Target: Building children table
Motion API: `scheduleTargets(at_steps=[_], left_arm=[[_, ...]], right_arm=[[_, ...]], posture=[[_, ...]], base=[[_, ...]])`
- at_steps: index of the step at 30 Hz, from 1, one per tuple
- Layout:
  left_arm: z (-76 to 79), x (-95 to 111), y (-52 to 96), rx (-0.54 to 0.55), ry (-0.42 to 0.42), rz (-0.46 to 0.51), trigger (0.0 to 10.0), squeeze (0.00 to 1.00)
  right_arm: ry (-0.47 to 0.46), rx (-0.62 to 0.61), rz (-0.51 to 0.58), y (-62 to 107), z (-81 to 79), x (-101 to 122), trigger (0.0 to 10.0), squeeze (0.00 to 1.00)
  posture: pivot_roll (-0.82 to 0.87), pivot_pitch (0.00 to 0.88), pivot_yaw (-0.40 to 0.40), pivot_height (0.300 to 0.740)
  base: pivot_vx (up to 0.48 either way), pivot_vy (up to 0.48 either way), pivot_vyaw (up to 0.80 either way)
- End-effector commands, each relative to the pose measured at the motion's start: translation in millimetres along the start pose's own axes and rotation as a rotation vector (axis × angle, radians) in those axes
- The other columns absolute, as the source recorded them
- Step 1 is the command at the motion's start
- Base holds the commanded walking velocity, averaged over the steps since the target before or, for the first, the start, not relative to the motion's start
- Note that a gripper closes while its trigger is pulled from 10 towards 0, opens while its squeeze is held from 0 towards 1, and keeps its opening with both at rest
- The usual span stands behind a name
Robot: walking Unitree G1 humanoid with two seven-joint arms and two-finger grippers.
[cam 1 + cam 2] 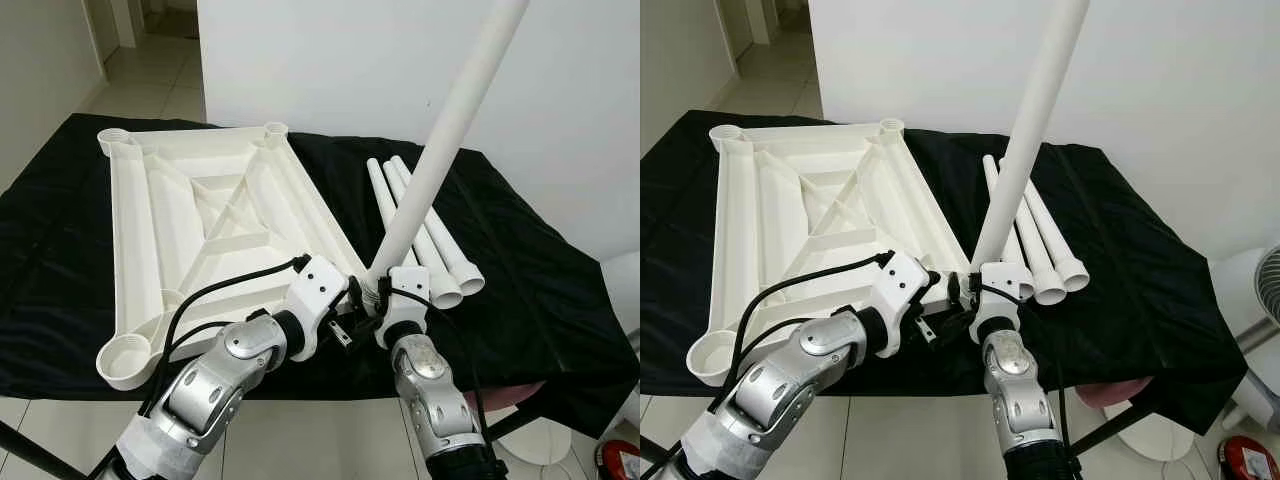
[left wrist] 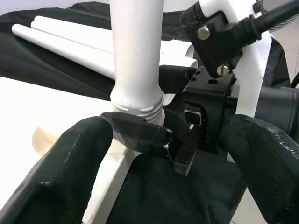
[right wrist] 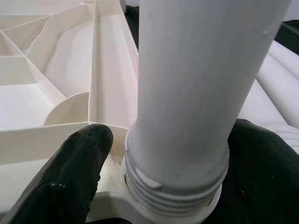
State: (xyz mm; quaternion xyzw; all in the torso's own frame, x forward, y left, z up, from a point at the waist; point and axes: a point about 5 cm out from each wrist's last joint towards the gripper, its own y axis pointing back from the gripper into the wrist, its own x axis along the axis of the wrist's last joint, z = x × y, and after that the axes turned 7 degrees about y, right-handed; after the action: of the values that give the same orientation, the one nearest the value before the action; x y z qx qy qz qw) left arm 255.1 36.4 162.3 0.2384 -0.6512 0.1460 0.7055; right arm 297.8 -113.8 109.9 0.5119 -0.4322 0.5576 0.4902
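Across the black cloth point(image 1: 520, 260) covering the work surface, the white tabletop point(image 1: 200, 220) lies upside down at about nine o'clock, its ribbed underside facing up and round leg sockets at its corners. At six o'clock the left gripper point(image 1: 352, 322) reaches in toward the tabletop's near right corner; in its wrist view its two fingers point(image 2: 70, 163) stand apart, closed on nothing, just short of the threaded base of the raised leg point(image 1: 450, 120) and the other gripper's black fingertip. That leg rises steeply from the corner toward one o'clock, leaning to the right. Its threaded end point(image 3: 177, 186) sits at the corner socket, with some thread rings visible above the rim. The right gripper point(image 1: 378, 293) has the leg near its base, one black finger point(image 3: 70, 172) on either side of the tube and pressed against it. At about two o'clock, three more legs point(image 1: 425, 225) lie side by side on the cloth, just beside the tabletop's right edge.
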Motion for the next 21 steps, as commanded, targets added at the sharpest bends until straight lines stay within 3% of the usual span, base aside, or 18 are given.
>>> scheduleTargets(at_steps=[1, 13, 21], left_arm=[[1.1, 2, -1.9, -0.009, -0.018, 0.004, 10.0, 0.0], [0.8, 1, -2.0, -0.012, -0.027, 0.0, 10.0, 0.0], [0.0, 2, -2.5, -0.014, -0.034, 0.0, 10.0, 0.0]], right_arm=[[0.011, 0.005, 0.016, -2.7, 7.2, 0, 10.0, 0.0], [0.087, 0.146, 0.075, -24.0, 32.0, 9, 10.0, 0.0], [0.142, 0.327, 0.091, -37.0, 28.1, 12, 10.0, 0.0]], posture=[[0.01, 0.0, -0.122, 0.74], [0.02, 0.0, -0.122, 0.74], [0.02, 0.0, -0.121, 0.74]], base=[[0.0, 0.0, 0.0], [0.0, 0.0, 0.0], [0.0, 0.0, 0.0]])
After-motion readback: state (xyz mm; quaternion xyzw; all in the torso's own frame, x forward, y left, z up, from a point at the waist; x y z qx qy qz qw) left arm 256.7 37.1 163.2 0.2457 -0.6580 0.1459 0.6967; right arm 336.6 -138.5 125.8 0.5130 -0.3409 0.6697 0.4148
